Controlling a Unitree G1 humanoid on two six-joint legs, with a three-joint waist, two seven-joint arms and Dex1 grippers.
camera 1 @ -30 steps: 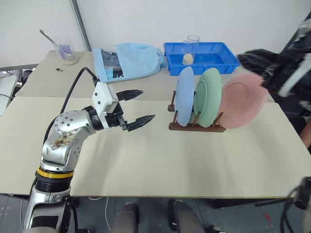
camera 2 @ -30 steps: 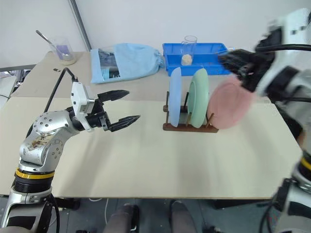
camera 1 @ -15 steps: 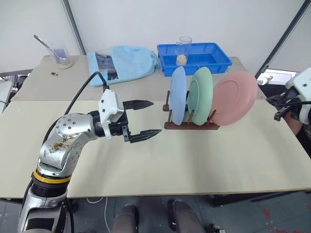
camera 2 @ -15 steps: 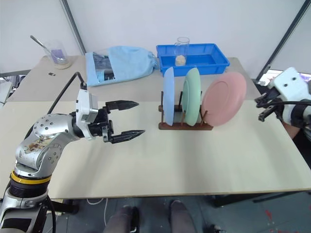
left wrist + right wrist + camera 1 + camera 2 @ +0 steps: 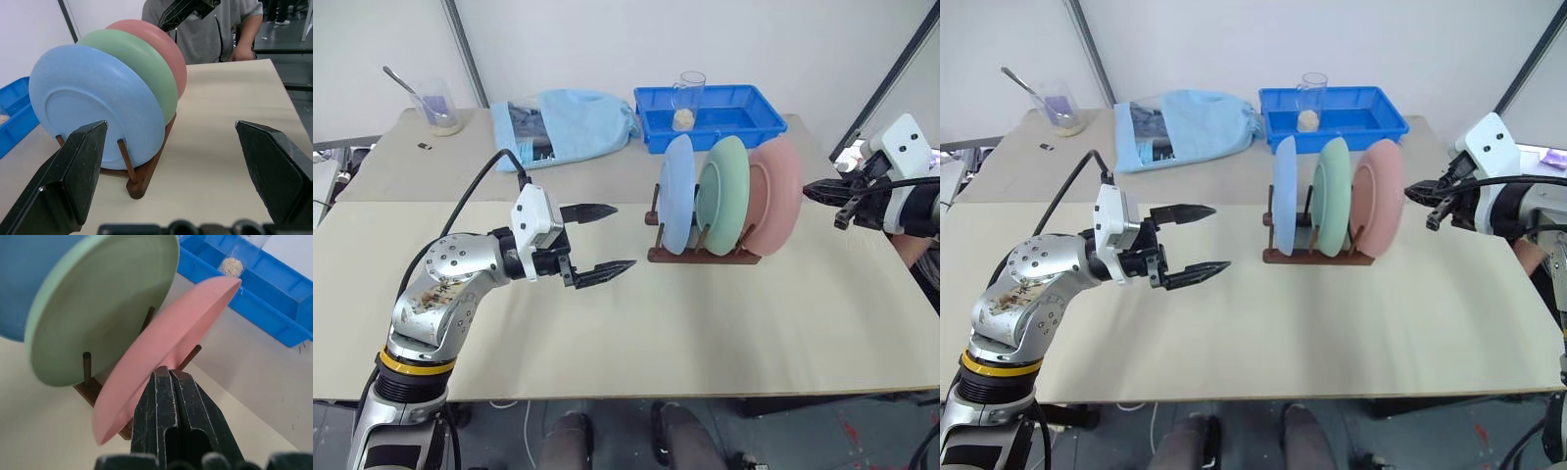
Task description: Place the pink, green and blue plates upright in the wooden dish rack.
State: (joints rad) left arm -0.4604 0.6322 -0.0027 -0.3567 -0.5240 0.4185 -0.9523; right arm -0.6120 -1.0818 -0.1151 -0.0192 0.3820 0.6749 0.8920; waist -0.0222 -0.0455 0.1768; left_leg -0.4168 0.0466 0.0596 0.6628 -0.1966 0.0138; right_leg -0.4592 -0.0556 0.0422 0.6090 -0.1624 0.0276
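The wooden dish rack (image 5: 703, 256) stands mid-table and holds all three plates on edge: blue plate (image 5: 677, 194) on the left, green plate (image 5: 724, 196) in the middle, pink plate (image 5: 775, 196) on the right, tilted slightly away from the green one. My right gripper (image 5: 808, 190) is shut and empty, its tips right at the pink plate's outer face (image 5: 166, 347); actual contact I cannot tell. My left gripper (image 5: 625, 237) hovers open and empty left of the rack, pointing at the blue plate (image 5: 98, 107).
A blue plastic tray (image 5: 744, 122) with a glass beaker (image 5: 686, 100) sits behind the rack. A light-blue cloth bag (image 5: 568, 122) lies at the back, a beaker with a spoon (image 5: 435, 103) at the far left. A person (image 5: 220, 29) stands beyond the table's right end.
The pink plate, leaning far out to the right earlier, now stands nearly upright beside the green plate. My right gripper let go of it, drew back, then came in shut against its outer face.
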